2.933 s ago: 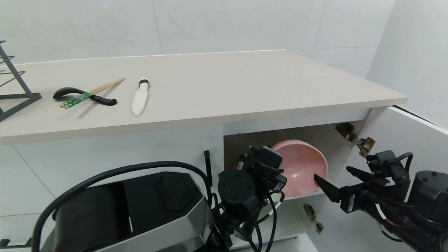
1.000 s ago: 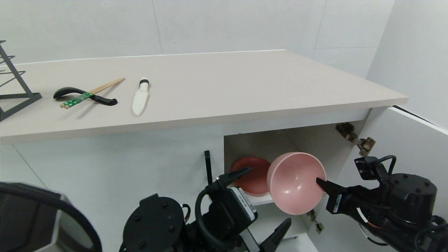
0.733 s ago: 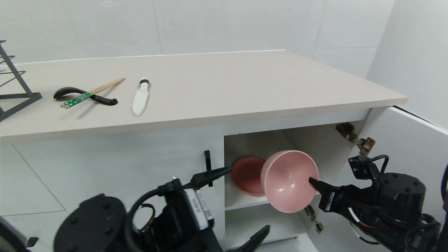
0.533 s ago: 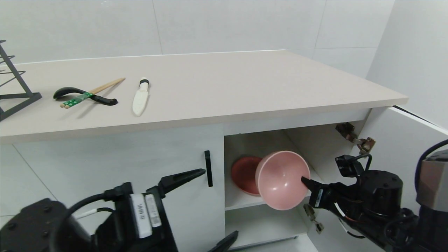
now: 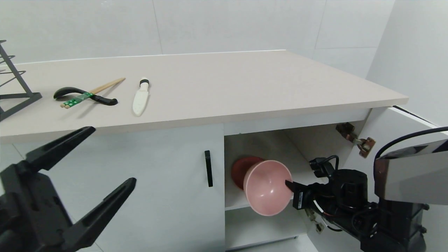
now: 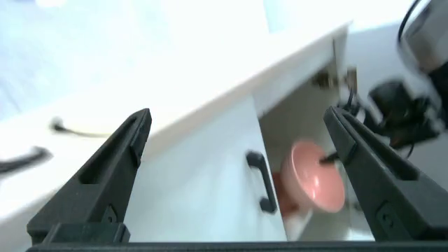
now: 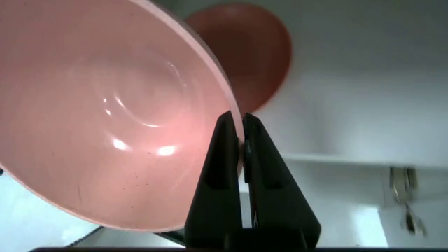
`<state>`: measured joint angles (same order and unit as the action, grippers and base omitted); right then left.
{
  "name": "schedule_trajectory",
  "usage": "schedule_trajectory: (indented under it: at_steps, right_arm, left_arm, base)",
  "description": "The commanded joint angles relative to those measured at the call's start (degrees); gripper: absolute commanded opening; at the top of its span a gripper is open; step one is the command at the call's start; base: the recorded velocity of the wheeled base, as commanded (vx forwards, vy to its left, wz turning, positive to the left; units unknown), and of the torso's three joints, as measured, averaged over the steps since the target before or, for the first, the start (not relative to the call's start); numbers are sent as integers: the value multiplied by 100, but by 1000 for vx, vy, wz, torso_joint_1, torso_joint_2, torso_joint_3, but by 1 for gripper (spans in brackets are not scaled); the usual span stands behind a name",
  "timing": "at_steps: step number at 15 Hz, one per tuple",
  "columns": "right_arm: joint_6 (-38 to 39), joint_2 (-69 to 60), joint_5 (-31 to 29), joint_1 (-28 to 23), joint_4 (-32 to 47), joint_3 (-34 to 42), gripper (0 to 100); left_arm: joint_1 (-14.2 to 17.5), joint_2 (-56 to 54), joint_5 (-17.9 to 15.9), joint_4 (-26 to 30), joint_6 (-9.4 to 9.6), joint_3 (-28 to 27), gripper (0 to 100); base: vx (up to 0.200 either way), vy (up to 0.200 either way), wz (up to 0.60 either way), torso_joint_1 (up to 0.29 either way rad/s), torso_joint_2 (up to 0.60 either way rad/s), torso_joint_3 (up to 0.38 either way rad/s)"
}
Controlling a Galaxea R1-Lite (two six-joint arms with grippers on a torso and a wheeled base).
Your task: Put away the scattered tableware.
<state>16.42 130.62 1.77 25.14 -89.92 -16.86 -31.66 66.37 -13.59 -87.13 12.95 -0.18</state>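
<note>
A pink bowl (image 5: 267, 187) hangs tilted on its side in front of the open cabinet, its hollow facing me. My right gripper (image 5: 288, 184) is shut on its rim. The right wrist view shows the fingers pinching the pink bowl (image 7: 119, 119) at the rim, the right gripper (image 7: 241, 129) shut there. Behind it a red bowl (image 5: 240, 168) rests on the cabinet shelf, also the red bowl (image 7: 252, 56). My left gripper (image 5: 113, 154) is open and holds nothing, low at the left before the closed door. On the counter lie a black spoon (image 5: 70, 92), chopsticks (image 5: 92, 91) and a white knife (image 5: 140, 97).
The cabinet's right door (image 5: 402, 133) stands open beside my right arm. The left door is closed, with a black handle (image 5: 208, 168). A white shelf (image 5: 236, 203) divides the cabinet. A dark wire rack (image 5: 14, 87) stands at the counter's left end.
My right gripper has carried the pink bowl leftward and lower, in front of the red bowl. My left arm has swung away from the cabinet up and to the left, its gripper open.
</note>
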Motion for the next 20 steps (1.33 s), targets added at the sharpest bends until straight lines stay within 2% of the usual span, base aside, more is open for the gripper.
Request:
schedule_trajectory:
  at_steps: [1, 2, 6, 10, 12, 20]
  right_arm:
    - [-192, 209, 96, -62, -8, -327, 0]
    - [-420, 341, 122, -132, -8, -467, 0]
    - [-631, 675, 166, -316, -8, -828, 0]
    - [-895, 631, 298, -492, 1011, -1847, 0]
    - [-904, 578, 298, -439, 1099, -2041, 0]
    - [-913, 781, 324, -352, 1108, -2093, 0]
  left_arm:
    - [582, -889, -504, 275, -178, 18, 100]
    - [705, -897, -592, 275, -178, 18, 100]
    - [723, -889, -601, 293, -187, 18, 100]
    - [723, -889, -601, 328, -187, 18, 100]
    - [723, -880, -601, 354, -187, 18, 100]
    - [723, -889, -609, 530, -178, 18, 100]
  base:
    - [0, 0, 0, 0, 0, 0]
    - [0, 0, 0, 0, 0, 0]
    - [0, 0, 0, 0, 0, 0]
    - [0, 0, 0, 0, 0, 0]
    - [0, 0, 0, 0, 0, 0]
    - [0, 0, 0, 0, 0, 0]
